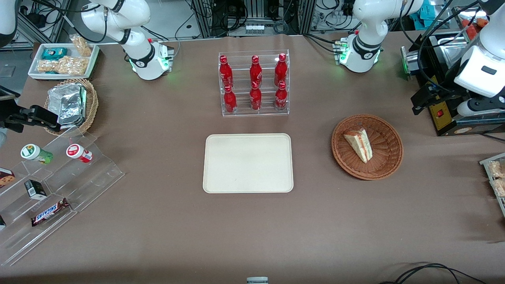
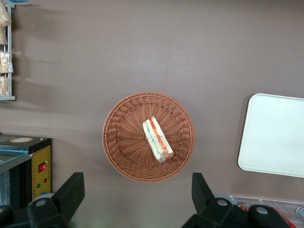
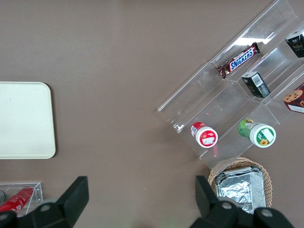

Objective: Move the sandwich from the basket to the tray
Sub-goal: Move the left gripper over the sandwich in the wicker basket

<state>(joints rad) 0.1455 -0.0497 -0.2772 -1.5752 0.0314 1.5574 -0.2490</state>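
The sandwich (image 1: 359, 144), a pale bread wedge with red and green filling, lies in the round brown wicker basket (image 1: 384, 161). The cream tray (image 1: 248, 162) lies flat on the table beside the basket, toward the parked arm's end, with nothing on it. My left gripper (image 1: 420, 103) hangs high above the table, farther from the front camera than the basket and toward the working arm's end. In the left wrist view the gripper (image 2: 137, 183) is open wide and empty, with the basket (image 2: 118, 142), the sandwich (image 2: 157, 140) and part of the tray (image 2: 273, 137) below it.
A clear rack of red bottles (image 1: 254, 83) stands farther from the front camera than the tray. A black and yellow machine (image 1: 446, 114) stands near my gripper. A tan basket of foil packets (image 1: 71, 104) and a clear snack stand (image 1: 51, 189) lie toward the parked arm's end.
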